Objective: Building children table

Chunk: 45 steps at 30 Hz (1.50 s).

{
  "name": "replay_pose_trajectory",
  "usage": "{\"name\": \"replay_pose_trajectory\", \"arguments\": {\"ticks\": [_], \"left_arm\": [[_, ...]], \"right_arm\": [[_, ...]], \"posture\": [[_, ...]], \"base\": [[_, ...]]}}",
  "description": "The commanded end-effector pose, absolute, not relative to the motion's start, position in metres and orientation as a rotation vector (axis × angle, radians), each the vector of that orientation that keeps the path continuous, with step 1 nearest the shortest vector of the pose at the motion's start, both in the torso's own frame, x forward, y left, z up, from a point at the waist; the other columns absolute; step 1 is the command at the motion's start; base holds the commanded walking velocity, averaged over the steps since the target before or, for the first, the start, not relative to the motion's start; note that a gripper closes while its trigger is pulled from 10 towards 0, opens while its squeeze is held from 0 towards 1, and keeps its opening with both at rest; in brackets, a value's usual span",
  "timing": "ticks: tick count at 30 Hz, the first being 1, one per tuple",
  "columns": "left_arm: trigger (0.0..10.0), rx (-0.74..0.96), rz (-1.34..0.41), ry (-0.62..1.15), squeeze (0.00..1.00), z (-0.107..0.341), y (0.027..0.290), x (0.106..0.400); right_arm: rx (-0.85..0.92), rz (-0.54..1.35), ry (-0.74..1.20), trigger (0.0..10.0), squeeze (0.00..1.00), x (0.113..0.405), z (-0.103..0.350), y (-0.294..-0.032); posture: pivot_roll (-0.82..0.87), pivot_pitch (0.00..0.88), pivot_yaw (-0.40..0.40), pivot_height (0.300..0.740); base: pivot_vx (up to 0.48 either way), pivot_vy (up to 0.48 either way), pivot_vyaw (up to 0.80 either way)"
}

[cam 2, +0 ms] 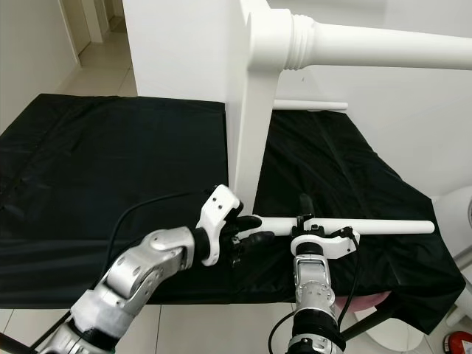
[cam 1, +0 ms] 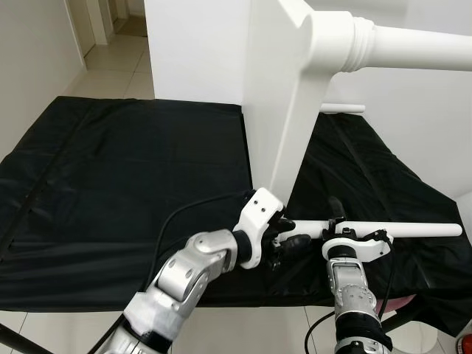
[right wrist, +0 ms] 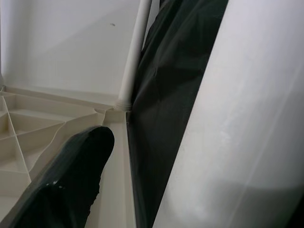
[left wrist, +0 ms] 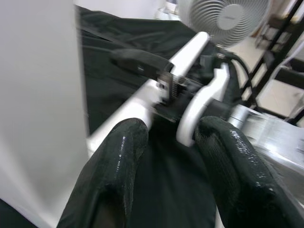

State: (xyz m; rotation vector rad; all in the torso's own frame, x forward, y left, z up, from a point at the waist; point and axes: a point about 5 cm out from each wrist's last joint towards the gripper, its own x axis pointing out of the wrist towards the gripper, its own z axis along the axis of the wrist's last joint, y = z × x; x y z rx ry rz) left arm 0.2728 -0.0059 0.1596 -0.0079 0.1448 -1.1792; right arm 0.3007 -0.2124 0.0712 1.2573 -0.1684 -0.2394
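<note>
While the white table stands on its side on the black-covered counter, the right hand is open around its lower leg; the left hand hangs released beside that leg.

My two arms are silver metal, built from rounded, jointed segments with a brushed sheen. My left arm is bulky near the elbow, with a faceted silver shell, and a thin black cable loops out from it and back toward the wrist. A white plastic bracket with small dark screw holes caps that wrist. My left gripper ends in two thick, glossy black fingers with rounded tips. My right arm is a slimmer ribbed silver cylinder, topped by a white curved clamp-shaped bracket with black fittings and a black cable. My right gripper's black finger looks smooth and slightly shiny.
</note>
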Motion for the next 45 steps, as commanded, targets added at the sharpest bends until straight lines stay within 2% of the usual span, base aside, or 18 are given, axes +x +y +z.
{"name": "replay_pose_trajectory", "arguments": {"ticks": [1,10,17,35,45], "left_arm": [[10.0,0.021,-1.270,0.150,0.00,0.156,-0.010,0.271],[10.0,0.161,-1.361,0.139,0.00,0.149,-0.003,0.290],[10.0,0.197,-1.394,0.129,0.00,0.147,-0.002,0.296],[10.0,0.228,-1.418,0.079,0.00,0.156,-0.003,0.313],[10.0,0.229,-1.421,0.067,0.00,0.156,0.000,0.321]], "right_arm": [[1.261,-0.332,-0.138,10.0,0.00,0.291,0.057,-0.220],[1.261,-0.322,-0.153,10.0,0.00,0.290,0.060,-0.217],[1.260,-0.318,-0.163,10.0,0.00,0.287,0.062,-0.215],[1.268,-0.293,-0.179,10.0,0.00,0.277,0.075,-0.209],[1.255,-0.266,-0.211,10.0,0.00,0.266,0.102,-0.201]], "posture": [[-0.02,0.022,-0.040,0.740],[-0.05,0.014,-0.015,0.740],[-0.06,0.007,0.002,0.740],[-0.08,0.010,0.016,0.740],[-0.08,0.016,0.022,0.740]], "base": [[0.000,0.000,0.00],[0.000,0.000,0.00],[0.000,0.000,0.00],[0.000,0.000,0.00],[0.000,0.000,0.00]]}}
